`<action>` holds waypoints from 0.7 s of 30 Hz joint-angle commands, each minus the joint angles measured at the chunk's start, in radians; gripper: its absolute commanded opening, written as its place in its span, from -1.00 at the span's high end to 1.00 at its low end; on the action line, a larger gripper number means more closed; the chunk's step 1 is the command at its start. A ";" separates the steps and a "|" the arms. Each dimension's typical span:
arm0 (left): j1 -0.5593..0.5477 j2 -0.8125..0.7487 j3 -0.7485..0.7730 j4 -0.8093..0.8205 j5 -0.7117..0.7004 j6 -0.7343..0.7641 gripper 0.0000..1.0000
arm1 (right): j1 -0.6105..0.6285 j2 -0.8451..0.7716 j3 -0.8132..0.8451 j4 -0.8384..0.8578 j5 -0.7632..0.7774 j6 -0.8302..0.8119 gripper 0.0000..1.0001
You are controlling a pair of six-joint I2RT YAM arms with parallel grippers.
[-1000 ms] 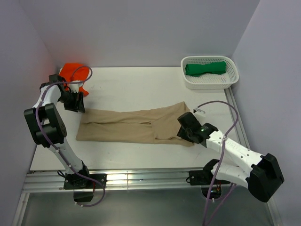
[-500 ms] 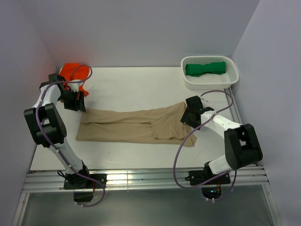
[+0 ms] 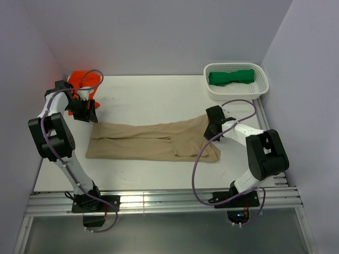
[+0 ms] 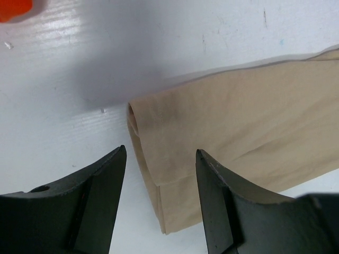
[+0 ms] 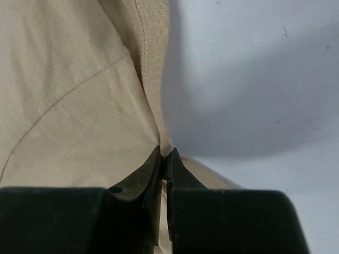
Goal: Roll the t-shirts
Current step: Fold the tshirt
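– Left of the basket (image 3: 235,95) and nearer the arm bases, the tan t-shirt (image 3: 148,140) lies folded into a long strip on the table (image 3: 153,100). What can go wrong from here?
– The right gripper (image 5: 165,154), at the strip's end closest to the basket, has its fingers pressed together on only a thin ridge of hem. That pinch may slip once rolling starts, or lift 1 layer and leave the rest.
– And the left gripper (image 4: 160,153)?
– Its fingers stand apart over the end farthest from the basket, holding nothing. With 1 end free, the roll could skew.
– Which view tells more?
– The right wrist view proves the pinch. From above, that gripper merely sits over cloth. Only the top view shows the green t-shirt (image 3: 230,77) inside the basket; the left wrist view also shows a bit of the orange t-shirt (image 3: 85,79).
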 commanded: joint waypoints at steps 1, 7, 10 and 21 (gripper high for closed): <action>-0.002 0.025 0.060 -0.020 0.054 -0.005 -0.21 | -0.023 0.028 0.023 -0.055 0.066 -0.004 0.94; -0.002 0.070 0.086 -0.032 0.080 -0.021 -0.22 | -0.106 0.013 0.021 -0.068 0.060 -0.032 0.96; -0.007 0.082 0.092 -0.032 0.081 -0.022 -0.22 | -0.141 0.013 0.041 -0.087 0.066 -0.047 0.96; -0.059 0.196 0.183 -0.064 0.172 -0.073 -0.21 | -0.296 0.118 0.142 -0.147 0.118 -0.145 0.93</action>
